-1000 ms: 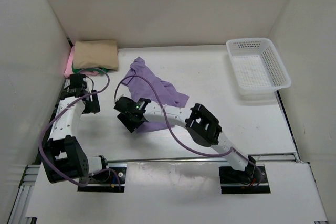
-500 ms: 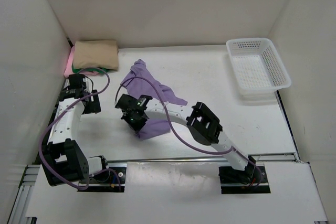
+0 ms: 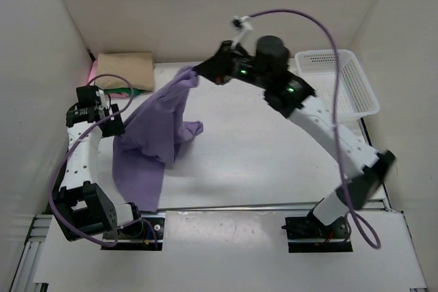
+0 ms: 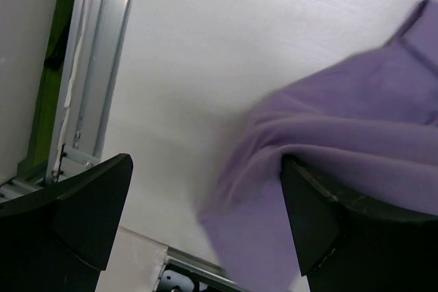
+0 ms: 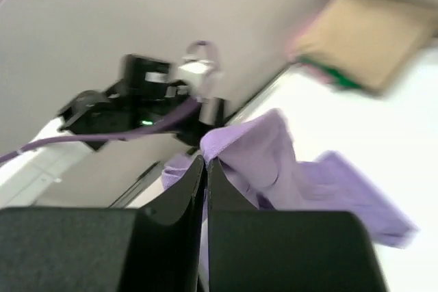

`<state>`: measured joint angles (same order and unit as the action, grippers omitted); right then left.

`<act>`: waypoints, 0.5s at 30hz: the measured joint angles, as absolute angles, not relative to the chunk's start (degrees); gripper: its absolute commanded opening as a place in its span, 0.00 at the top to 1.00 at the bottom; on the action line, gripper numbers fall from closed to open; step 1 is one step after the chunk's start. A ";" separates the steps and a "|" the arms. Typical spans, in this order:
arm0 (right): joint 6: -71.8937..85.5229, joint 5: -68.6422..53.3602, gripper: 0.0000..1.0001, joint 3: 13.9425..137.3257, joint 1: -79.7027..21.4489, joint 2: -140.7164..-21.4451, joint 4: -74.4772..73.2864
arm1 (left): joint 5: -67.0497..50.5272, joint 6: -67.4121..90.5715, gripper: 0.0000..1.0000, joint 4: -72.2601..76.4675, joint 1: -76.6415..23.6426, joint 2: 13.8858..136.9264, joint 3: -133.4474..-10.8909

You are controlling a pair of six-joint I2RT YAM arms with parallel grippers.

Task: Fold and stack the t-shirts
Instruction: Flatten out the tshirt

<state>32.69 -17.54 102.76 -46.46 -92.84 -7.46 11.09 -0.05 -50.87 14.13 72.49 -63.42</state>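
Note:
The lavender t-shirt (image 3: 150, 138) hangs in the air from one pinched edge, and its lower part trails toward the table's near left. My right gripper (image 3: 203, 72) is raised high above the back middle of the table and is shut on the lavender t-shirt (image 5: 274, 155). The closed jaws (image 5: 206, 161) bite a fold of it. My left gripper (image 3: 109, 122) stands open at the left beside the hanging cloth. In its own view the lavender t-shirt (image 4: 356, 128) drapes against the right finger (image 4: 321, 217), and nothing lies between the fingers. The tan t-shirt (image 3: 124, 70) tops a folded stack over the green (image 3: 113, 91) and pink (image 3: 89, 84) t-shirts.
A white mesh basket (image 3: 373, 104) stands at the back right, partly behind the raised right arm. White walls close in the table on three sides. A metal rail (image 4: 102, 52) runs along the table's left edge.
My right gripper shut on the lavender shirt lying on the table, then swung up and back with it. The shirt now hangs spread. The left arm shifted slightly toward the left.

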 measured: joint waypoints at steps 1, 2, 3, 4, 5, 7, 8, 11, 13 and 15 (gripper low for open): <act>32.53 -16.71 1.00 99.15 -44.29 -88.92 -7.27 | 10.33 0.01 0.00 -51.03 13.98 72.82 -64.73; 32.25 -16.10 1.00 94.74 -42.68 -85.12 -7.05 | 9.37 -0.01 0.00 -51.03 13.76 73.12 -65.93; 31.75 -15.57 1.00 89.47 -41.67 -81.76 -6.39 | 8.56 0.01 0.00 -51.05 13.43 73.34 -66.85; 31.20 -14.90 1.00 83.77 -41.21 -78.59 -6.20 | 7.84 0.01 0.00 -51.13 13.02 73.47 -67.40; 30.85 -13.93 1.00 78.06 -40.88 -75.79 -6.74 | 7.35 0.01 0.00 -51.44 12.32 73.56 -67.64; 30.39 -12.51 1.00 67.20 -39.33 -72.23 -8.01 | 5.74 -0.01 0.00 -52.75 10.68 73.76 -67.94; 30.26 -11.60 1.00 61.58 -38.00 -70.74 -8.62 | 4.78 0.01 0.00 -53.65 9.50 73.87 -68.12; 31.14 -9.50 0.97 46.50 -30.72 -66.89 -12.62 | 4.01 0.03 0.00 -56.27 4.01 73.97 -68.31; 31.94 -8.95 0.97 37.98 -22.63 -64.90 -14.24 | 5.63 -0.01 0.00 -55.61 -0.91 73.41 -66.08; 32.93 -10.63 0.97 32.86 -11.35 -65.58 -15.94 | 7.99 -0.03 0.00 -55.05 -5.32 72.49 -61.36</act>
